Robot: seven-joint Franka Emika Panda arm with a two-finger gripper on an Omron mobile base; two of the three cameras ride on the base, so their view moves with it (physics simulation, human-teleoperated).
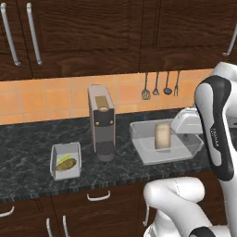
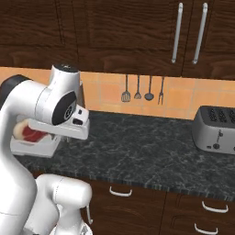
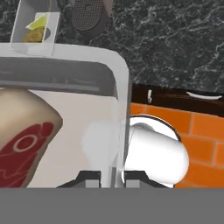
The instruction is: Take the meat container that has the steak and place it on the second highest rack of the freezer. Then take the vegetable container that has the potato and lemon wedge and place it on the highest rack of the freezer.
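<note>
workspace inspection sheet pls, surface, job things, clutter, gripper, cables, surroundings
surface: dark speckled counter, over dark wood drawers.
job's things: steak in the meat container, clear and shallow; potato and lemon wedge in the vegetable container, apart to its left on the counter.
clutter: coffee machine between the two containers; toaster far to the right.
grippers: gripper shut on the meat container's wall, one finger on each side.
cables: nothing seen.
surroundings: orange tiled wall with utensils hanging, dark wood cabinets above.
</note>
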